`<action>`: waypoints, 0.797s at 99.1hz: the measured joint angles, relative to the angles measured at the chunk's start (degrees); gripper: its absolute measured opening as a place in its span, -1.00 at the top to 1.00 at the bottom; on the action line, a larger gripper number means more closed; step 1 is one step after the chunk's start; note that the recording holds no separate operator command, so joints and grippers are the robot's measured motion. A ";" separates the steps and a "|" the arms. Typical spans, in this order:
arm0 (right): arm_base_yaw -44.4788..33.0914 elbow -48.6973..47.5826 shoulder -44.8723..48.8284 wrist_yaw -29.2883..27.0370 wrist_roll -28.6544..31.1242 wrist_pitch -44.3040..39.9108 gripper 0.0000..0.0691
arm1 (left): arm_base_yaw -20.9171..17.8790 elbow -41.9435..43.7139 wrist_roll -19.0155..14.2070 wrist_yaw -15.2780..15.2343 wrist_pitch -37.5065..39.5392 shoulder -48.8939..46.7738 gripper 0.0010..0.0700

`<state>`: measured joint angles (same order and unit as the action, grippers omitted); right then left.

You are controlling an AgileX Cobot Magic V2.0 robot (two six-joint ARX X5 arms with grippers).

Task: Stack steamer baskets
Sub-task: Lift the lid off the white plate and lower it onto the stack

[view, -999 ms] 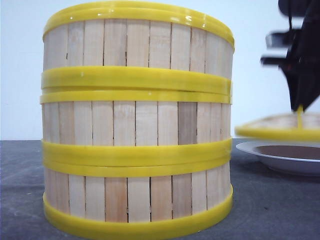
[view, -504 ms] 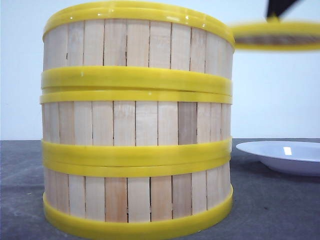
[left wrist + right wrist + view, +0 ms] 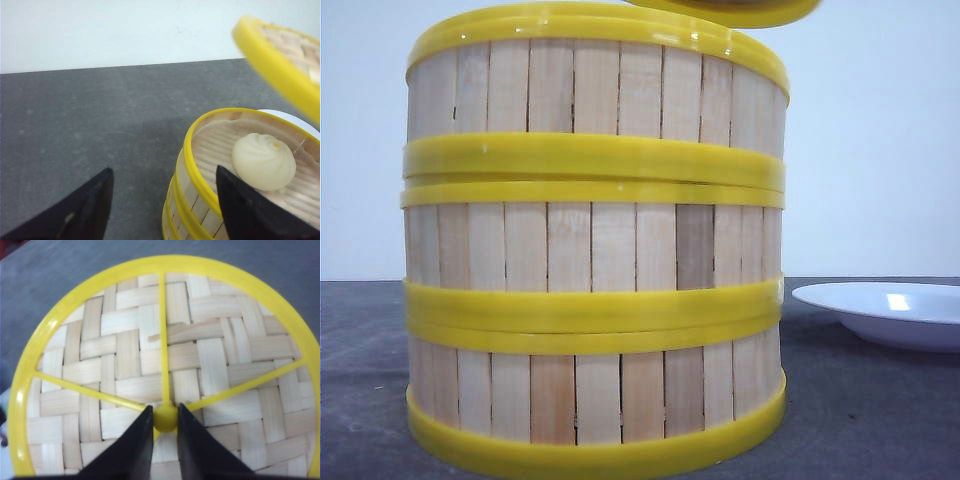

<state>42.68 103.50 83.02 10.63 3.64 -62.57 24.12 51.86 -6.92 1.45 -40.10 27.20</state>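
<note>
Above the stack of three slatted wooden steamer baskets with yellow rims (image 3: 594, 250) on the dark grey tabletop (image 3: 860, 410), the right gripper (image 3: 165, 422) carries the domed woven-bamboo lid (image 3: 165, 365), jaws pinching its yellow knob (image 3: 165, 418). Centre the lid over the top rim and level it, since it looks tilted, then lower gently clear of the white bun (image 3: 263, 161). The left gripper (image 3: 165, 210) hangs spread beside the stack.

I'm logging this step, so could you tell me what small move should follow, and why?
Probably carry the lid a little further over the top basket, then lower it: the right gripper pinches its knob, and it hangs tilted, offset from the open basket holding a bun.
</note>
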 joint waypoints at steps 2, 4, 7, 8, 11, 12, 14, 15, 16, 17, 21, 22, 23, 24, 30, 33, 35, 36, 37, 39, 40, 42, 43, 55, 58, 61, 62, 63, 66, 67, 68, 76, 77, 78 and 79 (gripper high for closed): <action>0.57 0.00 0.28 0.00 0.00 0.00 0.85 | 0.00 0.00 0.00 0.00 0.00 0.00 -0.10; 1.05 0.00 0.61 0.00 0.00 -0.02 0.85 | 0.00 0.00 0.00 0.00 0.00 0.00 -0.10; 1.79 0.00 1.18 -0.09 0.00 -0.09 0.85 | 0.00 0.00 0.00 0.00 0.00 0.00 -0.10; 1.97 0.00 1.33 -0.09 -0.02 -0.15 0.85 | 0.00 0.00 0.00 0.00 0.00 0.00 -0.10; 2.40 0.00 1.86 -0.15 -0.04 -0.33 0.85 | 0.00 0.00 0.00 0.00 0.00 0.00 -0.10; 2.51 0.00 2.01 -0.20 -0.07 -0.39 0.85 | 0.00 0.00 0.00 0.00 0.00 0.00 -0.10; 2.71 0.00 2.32 -0.33 -0.20 -0.61 0.85 | 0.00 0.00 0.00 0.02 0.00 0.00 -0.10; 2.78 0.00 2.47 -0.35 -0.22 -0.70 0.85 | 0.00 0.00 0.00 0.00 -0.02 0.00 -0.10; 2.82 0.00 2.64 -0.35 -0.22 -0.83 0.85 | 0.00 0.00 0.00 0.02 -0.02 0.00 -0.10; 2.89 0.00 2.78 -0.35 -0.22 -0.96 0.85 | 0.00 0.00 0.00 0.02 -0.02 0.00 -0.10; 3.15 0.00 3.37 -0.39 -0.28 -1.46 0.85 | 0.00 0.00 0.00 0.02 -0.09 0.00 -0.10; 3.15 0.00 3.52 -0.39 -0.28 -1.55 0.85 | 0.00 0.00 -0.02 0.02 -0.09 0.00 -0.10; 3.15 0.00 3.65 -0.39 -0.28 -1.66 0.85 | 0.00 0.00 -0.02 0.00 -0.13 0.00 -0.10; 3.19 0.00 3.78 -0.42 -0.28 -1.77 0.85 | 0.00 0.00 -0.02 0.00 -0.15 0.00 -0.10; 3.58 0.00 4.50 -0.61 -0.31 -2.23 0.85 | 0.00 0.00 -0.02 0.02 -0.39 0.00 -0.10; 3.74 0.00 4.81 -0.87 -0.33 -2.40 0.85 | 0.00 0.00 -0.02 0.00 -0.50 0.00 -0.10; 3.80 0.00 4.96 -1.03 -0.37 -2.54 0.85 | 0.00 0.00 -0.02 0.02 -0.52 0.00 -0.10; 3.85 0.00 5.09 -1.14 -0.39 -2.60 0.85 | 0.00 0.00 -0.02 0.00 -0.55 0.00 -0.10; 3.89 0.00 5.18 -1.25 -0.39 -2.60 0.85 | 0.00 0.00 -0.02 0.00 -0.57 0.00 -0.10; 4.04 0.00 5.35 -1.42 -0.44 -2.67 0.85 | 0.00 0.00 -0.02 0.00 -0.66 0.00 -0.10; 4.15 0.00 5.46 -1.51 -0.42 -2.69 0.85 | 0.00 0.00 -0.02 0.02 -0.70 0.00 -0.10; 4.33 0.00 5.60 -1.66 -0.44 -2.71 0.85 | 0.00 0.00 -0.02 0.00 -0.83 0.00 -0.10; 4.42 0.00 5.68 -1.68 -0.44 -2.73 0.85 | 0.00 0.00 -0.02 0.00 -0.90 0.00 -0.10; 5.70 0.00 6.71 -1.68 -0.48 -2.80 0.85 | 0.00 0.00 -0.02 0.00 -1.77 0.00 -0.10; 5.77 0.00 6.99 -1.68 -0.48 -2.78 0.85 | 0.00 0.00 -0.02 0.00 -1.79 0.00 -0.10; 5.95 0.00 7.21 -1.68 -0.50 -2.80 0.85 | 0.00 0.00 -0.02 0.00 -1.77 0.00 -0.10; 6.03 0.00 7.30 -1.70 -0.52 -2.80 0.85 | 0.00 0.00 -0.02 0.00 -1.77 0.00 -0.10; 6.12 0.00 7.39 -1.73 -0.57 -2.82 0.85 | 0.00 0.00 -0.02 0.00 -1.77 0.00 -0.10; 6.14 0.00 7.61 -1.79 -0.63 -2.84 0.85 | 0.00 0.00 -0.02 0.00 -1.77 0.00 -0.10; 6.16 0.00 7.67 -1.79 -0.66 -2.84 0.85 | 0.00 0.00 -0.02 0.00 -1.77 0.00 -0.10; 6.19 0.00 7.76 -1.79 -0.68 -2.82 0.85 | 0.00 0.00 -0.02 0.00 -1.77 0.00 -0.10; 6.36 0.00 8.37 -2.05 -0.76 -3.02 0.85 | 0.00 0.00 -0.02 0.00 -1.79 0.00 -0.10; 6.36 0.00 8.46 -2.19 -0.79 -3.04 0.85 | 0.00 0.00 -0.02 0.00 -1.79 0.00 -0.10; 6.36 0.00 8.55 -2.38 -0.81 -3.06 0.85 | 0.00 0.00 -0.02 0.00 -1.79 0.00 -0.10; 6.36 0.00 8.61 -2.56 -0.81 -3.08 0.85 | 0.00 0.00 -0.02 0.00 -1.79 0.00 -0.10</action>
<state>49.04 103.50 91.64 8.08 2.83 -65.65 24.12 51.86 -6.94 1.45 -41.89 27.20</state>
